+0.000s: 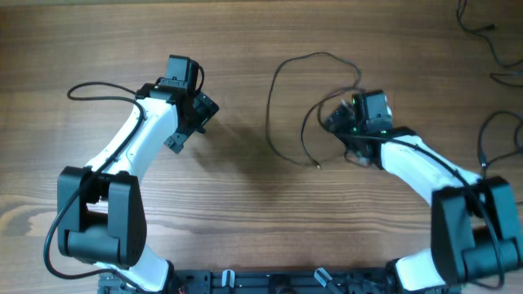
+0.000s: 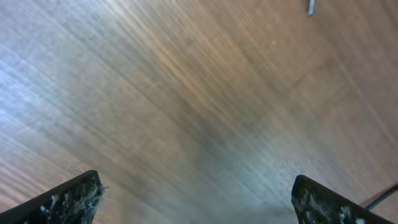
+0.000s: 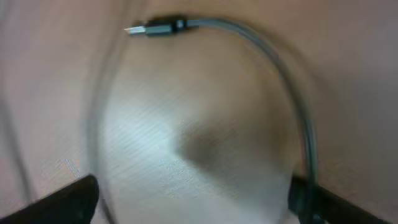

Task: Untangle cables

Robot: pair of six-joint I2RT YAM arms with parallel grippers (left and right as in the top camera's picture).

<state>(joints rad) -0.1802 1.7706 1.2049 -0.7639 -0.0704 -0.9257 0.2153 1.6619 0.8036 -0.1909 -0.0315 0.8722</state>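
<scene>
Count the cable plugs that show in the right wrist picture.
1. The plug lies near the top edge, tip pointing left; its cable curves right and down. More may lie outside this blurred view.

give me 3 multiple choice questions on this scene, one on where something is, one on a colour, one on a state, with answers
1. Where do the looped cables lie?
A) far left corner
B) by the right gripper
C) near front edge
2. What colour are the cables?
A) white
B) black
C) red
3. How do the right gripper's jaws stand?
A) open
B) shut on a plug
C) shut on nothing
Answers: 1 B, the overhead view shows the loops right beside it; 2 B, they read dark against the brown table; 3 A, its wrist view shows the fingers far apart.
</scene>
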